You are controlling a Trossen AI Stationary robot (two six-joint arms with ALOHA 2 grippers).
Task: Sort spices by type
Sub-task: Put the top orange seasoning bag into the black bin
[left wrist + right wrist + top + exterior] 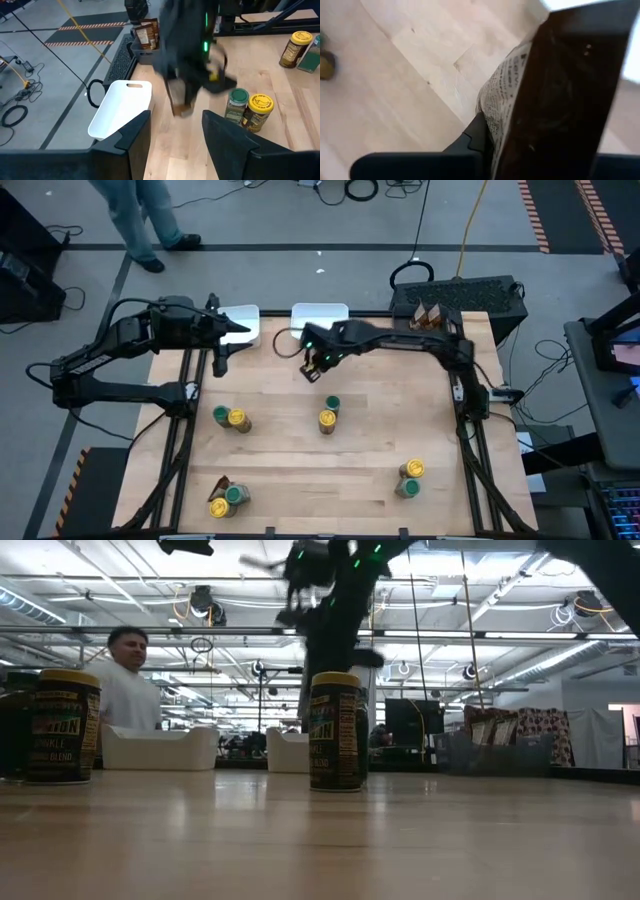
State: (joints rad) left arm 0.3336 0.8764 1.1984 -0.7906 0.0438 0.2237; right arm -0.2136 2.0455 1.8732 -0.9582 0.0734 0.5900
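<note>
- high view: right gripper [312, 367] hangs above the table's far middle, clamped on a brown packet [311, 372]; white trays [318, 314] behind it; yellow-lidded and green-lidded jars [328, 412] scattered nearer.
- left wrist view: left gripper [175, 131], fingers apart, empty, beside one tray [122, 105].
- right wrist view: packet [555, 100] fills the fingers.

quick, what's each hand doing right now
Left hand: open, holding nothing, near the back left of the table.
Right hand: closed on a brown packet, lifted above the table by the white tray.
</note>
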